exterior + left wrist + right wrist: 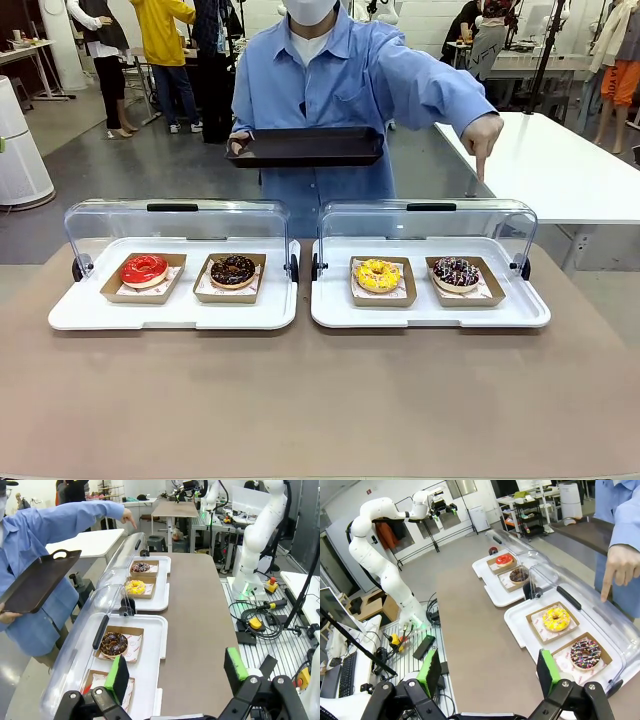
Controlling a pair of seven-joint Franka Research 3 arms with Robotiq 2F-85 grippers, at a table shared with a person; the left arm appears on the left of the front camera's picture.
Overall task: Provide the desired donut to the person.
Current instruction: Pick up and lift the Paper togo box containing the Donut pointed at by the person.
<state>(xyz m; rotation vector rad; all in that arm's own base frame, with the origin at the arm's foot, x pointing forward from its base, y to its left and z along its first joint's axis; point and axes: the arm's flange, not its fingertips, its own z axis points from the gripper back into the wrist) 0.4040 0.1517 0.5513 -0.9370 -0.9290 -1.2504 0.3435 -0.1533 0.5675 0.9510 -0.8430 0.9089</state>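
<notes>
The left pincer (176,672) was seen with its green pads set wide apart and nothing between them, held above the near edge of the worktop (320,400). The right pincer (488,672) was likewise spread apart and empty, held above the worktop on the robot's side.

Two white serving trays (170,315) were laid side by side on the worktop, each with a clear lid (175,225) raised at its far edge. A red donut (144,269) and a chocolate donut (233,270) were set in the left tray. A yellow donut (378,274) and a sprinkled donut (456,272) were set in the right one. Each donut was held in its own brown paper tray.

At the far side, a dark tray (305,147) was held level by the person (340,90). The person's other hand (483,135) was stretched out, one finger pointed down above the end of the right lid where the sprinkled donut lay.

In the right wrist view the sprinkled donut was found just beyond the right-hand pad, apart from it and low to the picture's right, with the yellow donut farther on. In the left wrist view it was seen well apart from the left pincer, as the farthest of the donuts.
</notes>
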